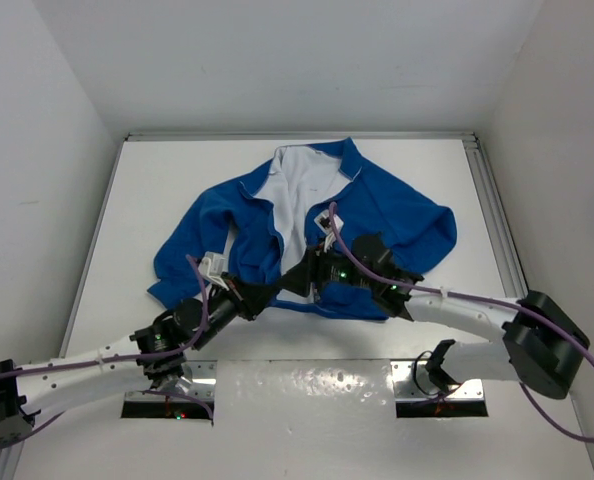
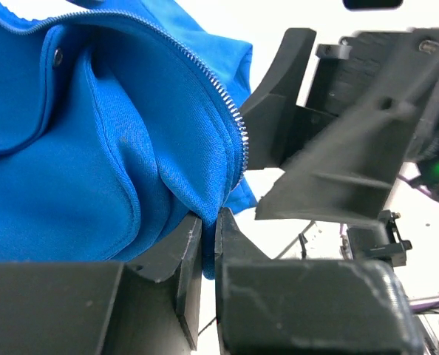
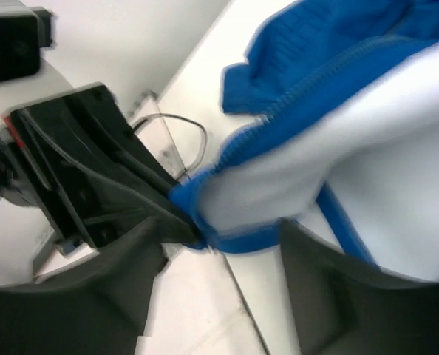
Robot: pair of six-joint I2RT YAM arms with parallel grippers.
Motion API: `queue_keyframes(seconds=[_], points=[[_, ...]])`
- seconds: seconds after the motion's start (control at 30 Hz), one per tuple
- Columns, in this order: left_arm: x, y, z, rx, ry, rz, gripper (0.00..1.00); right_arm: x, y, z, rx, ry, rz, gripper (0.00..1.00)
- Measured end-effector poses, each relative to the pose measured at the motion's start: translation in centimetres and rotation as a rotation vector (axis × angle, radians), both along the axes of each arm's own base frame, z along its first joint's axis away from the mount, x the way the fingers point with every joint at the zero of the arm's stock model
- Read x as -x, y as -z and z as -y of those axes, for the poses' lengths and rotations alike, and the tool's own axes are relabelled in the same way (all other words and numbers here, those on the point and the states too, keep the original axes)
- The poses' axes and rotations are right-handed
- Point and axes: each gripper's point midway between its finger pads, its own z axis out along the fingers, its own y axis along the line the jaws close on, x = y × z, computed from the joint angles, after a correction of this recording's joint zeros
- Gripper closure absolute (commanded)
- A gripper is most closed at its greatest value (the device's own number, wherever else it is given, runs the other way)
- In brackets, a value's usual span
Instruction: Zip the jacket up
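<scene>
At the hem of the jacket [image 1: 377, 205], on the side facing the arm bases, both grippers are meeting at the foot of the front opening.

- Jacket is lying flat on the table [image 1: 147, 200], collar [image 1: 352, 155] pointing away from the bases, front spreading open toward the collar and showing white lining [image 1: 295, 190].
- Left gripper [image 1: 275, 291] is pinching the jacket: in its wrist view the fingers are pressing together with a fold of blue hem between them, right at the bottom end of the zipper [image 2: 205, 78].
- Right gripper [image 1: 313, 278] is sitting just beside it at the same hem corner. Its fingers are standing apart, with the blurred hem corner lying between them, not clamped as far as the frames show.
- Key relation: the zipper's long axis is running from the hem straight away from both grippers toward the collar. Any closing pull is going to travel along that line, away from the bases.
- Slider: not making it out in any view.
- Judgement: right gripper is the free one and is touching distance from the zipper foot, so it is better placed to work the two tooth rows together while the left is anchoring the hem.
- Room: bare table is lying either side of the jacket; beyond the collar only a narrow strip before the far wall. Rail [image 1: 492, 210] is bordering the jacket's left-sleeve side.
</scene>
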Motion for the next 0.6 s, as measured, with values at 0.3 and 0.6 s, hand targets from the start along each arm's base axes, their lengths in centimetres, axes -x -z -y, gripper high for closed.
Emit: queue_keyframes(seconds=[0.3, 0.6], points=[[-0.2, 0.2, -0.2, -0.033, -0.006, 0.023, 1.0, -0.7, 1.9, 5.5, 0.246, 0.181, 0.047, 0.94], [-0.2, 0.6, -0.3, -0.061, -0.006, 0.022, 1.0, -1.1, 9.0, 9.3, 0.634, 0.221, -0.041, 0.58]])
